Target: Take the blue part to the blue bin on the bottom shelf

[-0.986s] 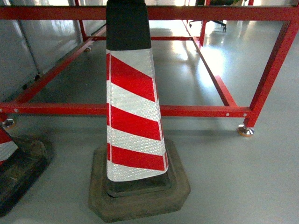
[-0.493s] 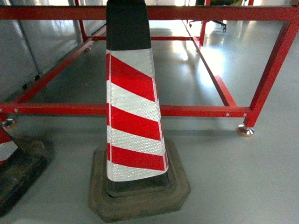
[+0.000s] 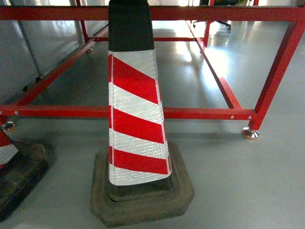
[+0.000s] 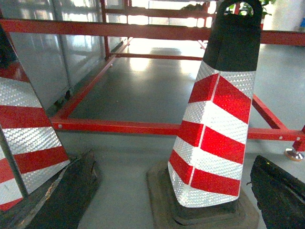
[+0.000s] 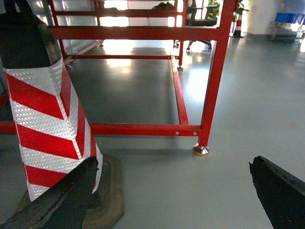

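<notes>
A red-and-white striped traffic cone [image 3: 136,119] on a dark rubber base blocks my head view, standing on the grey floor [image 3: 238,181] just before a red steel frame [image 3: 200,113]. A second cone [image 4: 24,138] stands at the left edge. Both claws, left [image 4: 171,191] and right [image 5: 167,195], hang low with fingers spread wide, released, holding nothing. Blue part, blue bin and bottom shelf: none nearby.

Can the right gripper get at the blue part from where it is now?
Probably not. No blue part, bin or shelf shows nearby. The right gripper is open over bare floor, beside a striped traffic cone and a red frame.
</notes>
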Motion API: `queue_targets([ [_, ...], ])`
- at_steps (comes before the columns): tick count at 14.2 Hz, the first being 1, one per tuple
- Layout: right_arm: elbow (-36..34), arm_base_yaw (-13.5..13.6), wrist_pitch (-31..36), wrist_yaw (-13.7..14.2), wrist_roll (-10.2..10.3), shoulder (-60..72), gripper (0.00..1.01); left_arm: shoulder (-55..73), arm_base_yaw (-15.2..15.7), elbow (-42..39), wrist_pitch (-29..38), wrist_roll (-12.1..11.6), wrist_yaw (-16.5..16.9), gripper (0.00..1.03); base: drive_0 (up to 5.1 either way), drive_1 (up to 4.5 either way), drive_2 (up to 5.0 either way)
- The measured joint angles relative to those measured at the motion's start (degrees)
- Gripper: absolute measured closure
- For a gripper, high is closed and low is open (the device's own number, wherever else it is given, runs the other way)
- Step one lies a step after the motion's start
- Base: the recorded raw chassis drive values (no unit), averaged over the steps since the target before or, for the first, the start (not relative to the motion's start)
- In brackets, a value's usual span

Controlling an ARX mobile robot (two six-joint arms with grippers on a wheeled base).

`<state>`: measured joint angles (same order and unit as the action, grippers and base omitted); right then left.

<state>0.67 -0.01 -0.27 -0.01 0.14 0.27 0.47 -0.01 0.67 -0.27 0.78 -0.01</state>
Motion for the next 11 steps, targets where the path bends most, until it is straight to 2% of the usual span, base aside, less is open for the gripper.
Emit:
queue_targets([
  [11,0.0,0.0,-0.1,0.0,0.0,0.0,0.03,0.0,0.0,0.0,0.0,-0.2,0.1,0.05,0.0,0.0,0.0],
])
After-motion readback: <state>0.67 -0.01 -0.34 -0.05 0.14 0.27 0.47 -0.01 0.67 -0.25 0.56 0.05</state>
